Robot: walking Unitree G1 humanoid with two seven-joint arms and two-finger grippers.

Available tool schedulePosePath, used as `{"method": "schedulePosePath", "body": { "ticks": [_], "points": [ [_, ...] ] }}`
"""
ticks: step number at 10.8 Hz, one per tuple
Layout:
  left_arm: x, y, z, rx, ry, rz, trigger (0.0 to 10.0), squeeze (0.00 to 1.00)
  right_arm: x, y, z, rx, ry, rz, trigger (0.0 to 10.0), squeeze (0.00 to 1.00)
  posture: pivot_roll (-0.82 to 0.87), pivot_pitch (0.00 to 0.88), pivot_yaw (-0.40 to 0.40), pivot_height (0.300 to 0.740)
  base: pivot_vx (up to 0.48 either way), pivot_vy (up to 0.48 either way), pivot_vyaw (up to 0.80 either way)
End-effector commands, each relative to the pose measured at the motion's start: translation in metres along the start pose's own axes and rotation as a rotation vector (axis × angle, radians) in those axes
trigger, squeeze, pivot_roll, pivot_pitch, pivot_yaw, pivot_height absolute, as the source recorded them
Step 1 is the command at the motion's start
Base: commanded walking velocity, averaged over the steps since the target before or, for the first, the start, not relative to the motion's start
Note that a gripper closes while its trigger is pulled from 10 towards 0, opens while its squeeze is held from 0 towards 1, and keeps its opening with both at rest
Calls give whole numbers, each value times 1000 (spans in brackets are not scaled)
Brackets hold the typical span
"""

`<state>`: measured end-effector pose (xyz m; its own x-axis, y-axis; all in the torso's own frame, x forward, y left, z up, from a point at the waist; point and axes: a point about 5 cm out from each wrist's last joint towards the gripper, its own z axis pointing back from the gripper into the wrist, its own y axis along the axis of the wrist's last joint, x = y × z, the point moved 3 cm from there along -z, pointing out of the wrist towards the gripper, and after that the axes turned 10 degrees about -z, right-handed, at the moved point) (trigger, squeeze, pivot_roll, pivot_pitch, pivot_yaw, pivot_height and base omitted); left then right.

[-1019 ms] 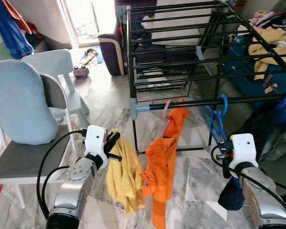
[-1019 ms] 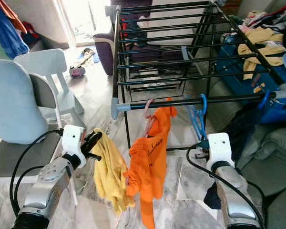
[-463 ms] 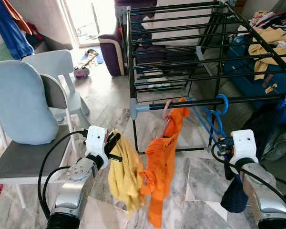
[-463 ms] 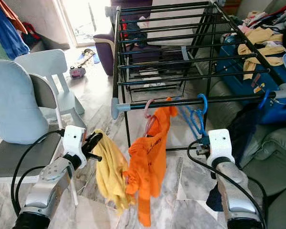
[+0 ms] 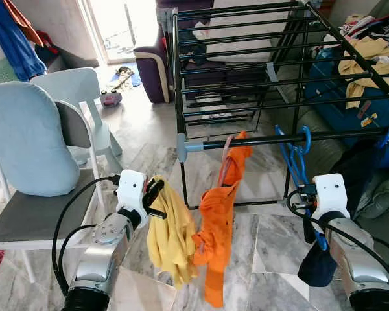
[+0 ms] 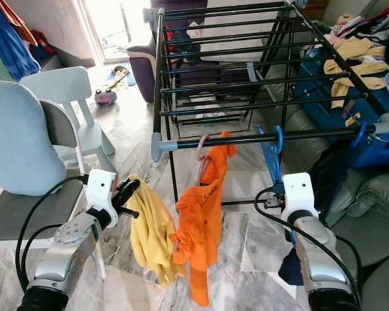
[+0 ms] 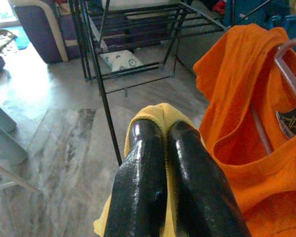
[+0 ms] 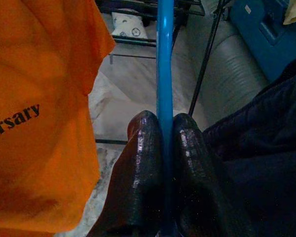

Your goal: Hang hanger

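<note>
A blue hanger (image 5: 292,155) carries a dark navy garment (image 5: 316,267), and its hook (image 5: 304,138) sits at the drying rack's front rail (image 5: 259,140). My right gripper (image 8: 166,121) is shut on the hanger's blue bar (image 8: 165,59), just below and in front of that rail. Left of it, an orange shirt (image 5: 219,214) hangs from a pink hanger (image 5: 227,150) on the same rail. My left gripper (image 5: 154,194) is held low at the left, shut on a yellow cloth (image 5: 170,234) that droops beside the orange shirt.
The black drying rack (image 5: 246,58) stretches away ahead. A grey chair (image 5: 32,214) with a pale blue cushion (image 5: 26,139) stands at the left. Clothes and a blue case (image 5: 350,97) are piled at the right. Marble floor (image 5: 149,129) lies open between chair and rack.
The right gripper has shifted slightly forward and the blue hanger now slants more steeply under the rail. The orange shirt has swung and turned narrower. The left arm has held still.
</note>
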<state>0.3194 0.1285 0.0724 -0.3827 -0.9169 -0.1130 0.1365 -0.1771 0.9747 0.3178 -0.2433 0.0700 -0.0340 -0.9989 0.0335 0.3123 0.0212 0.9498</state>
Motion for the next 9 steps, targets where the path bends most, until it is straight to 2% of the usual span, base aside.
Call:
{"method": "schedulePosePath", "body": {
  "ticks": [1,3,4,5,6,7,9],
  "points": [
    [-2,8,-1,27,12,-4,10000,0,-8,6,0,27,25,-3,0,0,-208,0,93,740,0,0,0],
    [0,10,0,47,15,-4,10000,0,-8,25,5,160,-16,-22,0,0,-209,0,89,740,0,0,0],
    [1,11,-1,49,18,-4,10000,0,-5,30,15,227,-73,-51,0,0,-213,0,86,740,0,0,0],
    [4,11,-1,49,14,-5,10000,0,-10,17,25,211,-64,-83,0,0,-211,0,84,740,0,0,0],
    [4,10,0,50,12,-6,10000,0,-15,1,39,192,-61,-85,4588,0,-216,0,86,740,0,0,0],
    [4,8,2,46,12,-6,10000,0,-19,-12,51,171,-65,-93,10000,0,-220,0,88,740,0,0,0],
    [6,9,-1,43,6,-9,10000,0,-27,-20,56,148,-56,-119,10000,0,-226,0,93,740,0,0,0]
  ]
}}
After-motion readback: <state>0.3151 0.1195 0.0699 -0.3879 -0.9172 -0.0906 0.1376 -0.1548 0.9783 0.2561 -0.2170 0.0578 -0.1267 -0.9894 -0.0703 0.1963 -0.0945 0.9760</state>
